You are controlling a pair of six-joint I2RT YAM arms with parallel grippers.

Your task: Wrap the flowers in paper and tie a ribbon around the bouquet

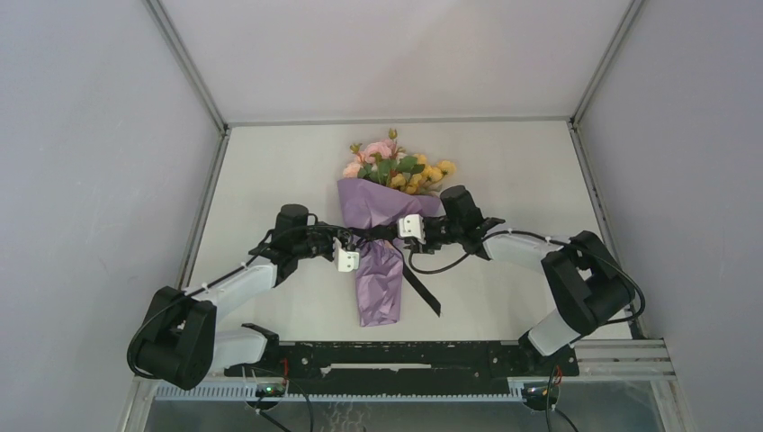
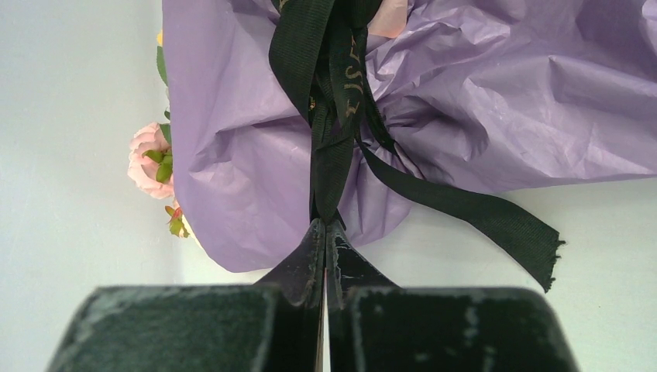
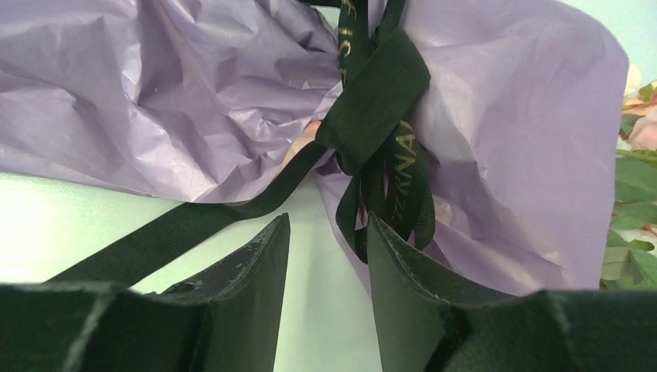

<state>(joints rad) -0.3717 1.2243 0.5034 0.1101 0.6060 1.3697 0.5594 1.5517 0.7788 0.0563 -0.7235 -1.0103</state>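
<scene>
Nearest the bases, the narrow end of the bouquet (image 1: 378, 292) is pointed toward the near edge of the bench (image 1: 261, 180), with a loose ribbon tail trailing beside it. At the cone's waist, the left hand (image 2: 325, 232) is seen fully closed on a strand of the ribbon (image 2: 335, 147), presumably so that the knot is held taut. The right hand (image 3: 328, 232) is held part open on the opposite side with nothing gripped (a ribbon loop lies just beyond its fingertips). The paper (image 2: 232, 155) is cinched in by the ribbon, so the tie is judged nearly done. Farthest away, the flowers (image 1: 396, 166) are left projecting from the wide end.
</scene>
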